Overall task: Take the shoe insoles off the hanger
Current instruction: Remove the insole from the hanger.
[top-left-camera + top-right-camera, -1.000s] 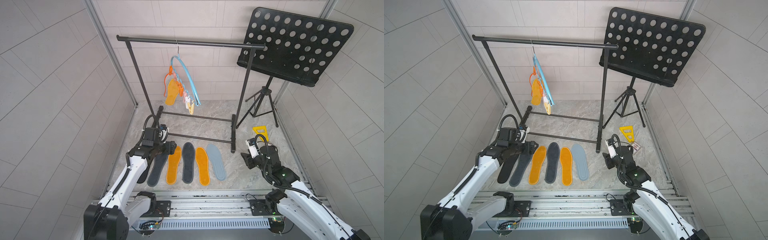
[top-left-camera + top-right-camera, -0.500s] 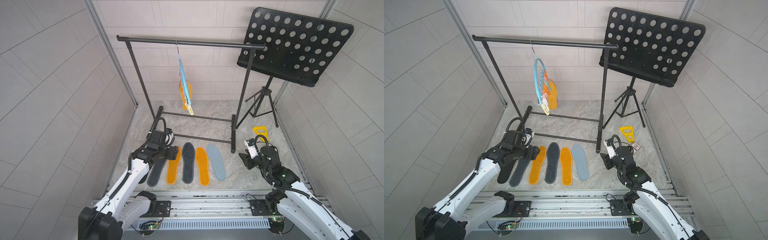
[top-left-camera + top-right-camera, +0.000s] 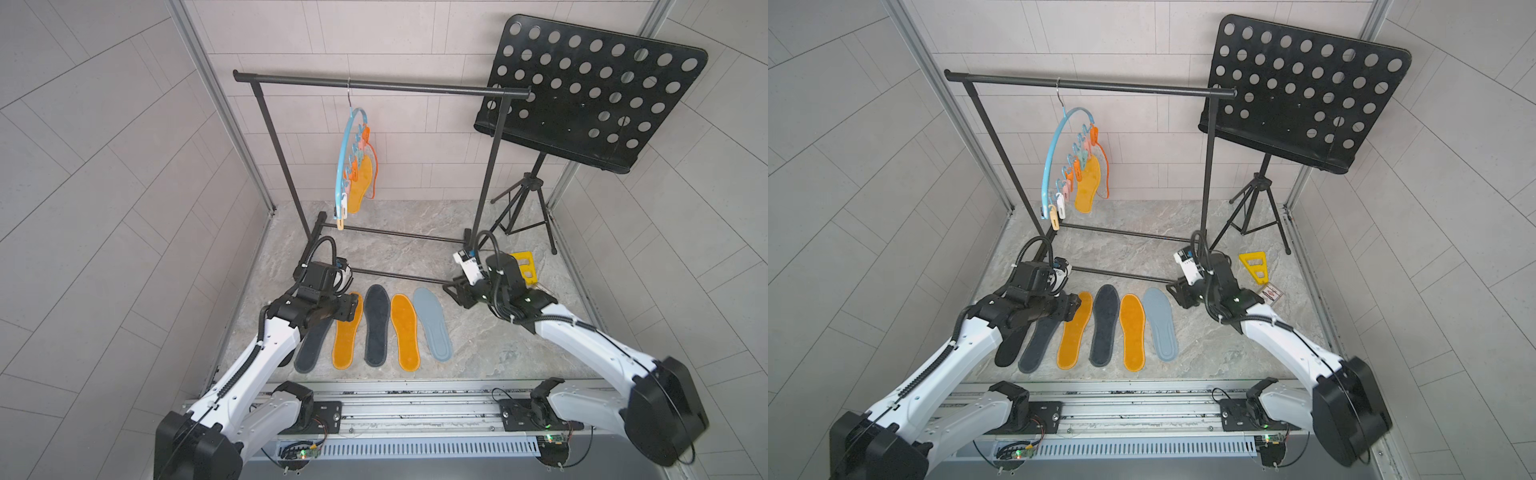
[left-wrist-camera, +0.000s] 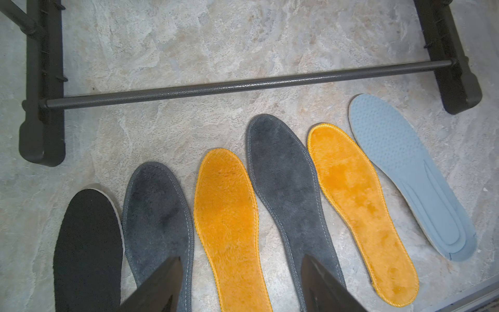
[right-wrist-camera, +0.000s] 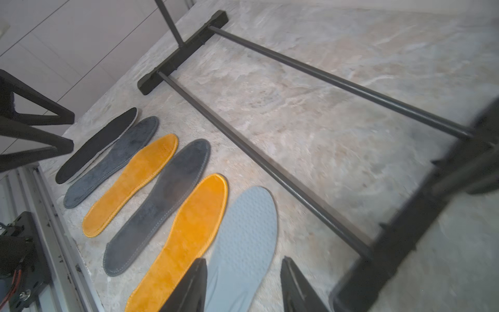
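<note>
The light-blue hanger (image 3: 341, 158) (image 3: 1050, 158) hangs by its hook from the rack's top bar. An orange-yellow insole (image 3: 360, 183) (image 3: 1088, 187) and a red-orange mesh insole (image 3: 1106, 178) are clipped to it. Several shoe insoles lie in a row on the floor: black (image 4: 86, 243), dark grey (image 3: 311, 345), orange (image 3: 347, 340), dark grey (image 3: 376, 324), orange (image 3: 405, 332), light grey-blue (image 3: 432, 324). My left gripper (image 3: 351, 309) (image 4: 240, 270) is open and empty, low over the row's left part. My right gripper (image 3: 455, 293) (image 5: 243, 263) is open and empty above the grey-blue insole's far end.
The black garment rack (image 3: 374, 83) stands behind the row, with its lower bar (image 4: 243, 83) on the floor just beyond the insoles. A black music stand (image 3: 590, 91) is at the back right. A yellow triangular piece (image 3: 1254, 266) and a small card (image 3: 1271, 293) lie beside the right arm.
The hanger has spun on its hook, so its clipped insoles now face right. My left gripper has shifted a little rightward and nearer over the row. The right arm has moved forward and leftward.
</note>
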You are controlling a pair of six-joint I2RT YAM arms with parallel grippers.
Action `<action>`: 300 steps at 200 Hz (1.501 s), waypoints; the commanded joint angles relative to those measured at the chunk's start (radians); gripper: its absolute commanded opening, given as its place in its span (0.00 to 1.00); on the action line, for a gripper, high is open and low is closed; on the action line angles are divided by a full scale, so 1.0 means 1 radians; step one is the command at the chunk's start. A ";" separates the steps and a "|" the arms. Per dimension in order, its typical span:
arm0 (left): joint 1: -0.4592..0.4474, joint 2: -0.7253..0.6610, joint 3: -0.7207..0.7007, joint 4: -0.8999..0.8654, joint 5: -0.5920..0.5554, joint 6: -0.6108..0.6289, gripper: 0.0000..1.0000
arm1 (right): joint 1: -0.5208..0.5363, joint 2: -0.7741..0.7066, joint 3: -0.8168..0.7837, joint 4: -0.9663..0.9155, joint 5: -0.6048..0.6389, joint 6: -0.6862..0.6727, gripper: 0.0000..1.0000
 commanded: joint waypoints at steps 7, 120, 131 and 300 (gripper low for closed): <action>-0.008 -0.006 -0.007 0.000 -0.021 0.012 0.76 | 0.041 0.241 0.276 0.070 0.020 0.014 0.51; -0.018 0.030 -0.006 -0.010 -0.030 0.018 0.76 | 0.040 1.058 1.470 -0.012 0.103 0.064 0.64; -0.017 0.033 -0.006 -0.012 -0.034 0.017 0.76 | 0.038 1.129 1.585 -0.040 0.094 0.066 0.62; -0.018 0.044 -0.011 0.002 -0.025 0.022 0.76 | 0.015 1.264 1.766 0.068 -0.118 0.183 0.00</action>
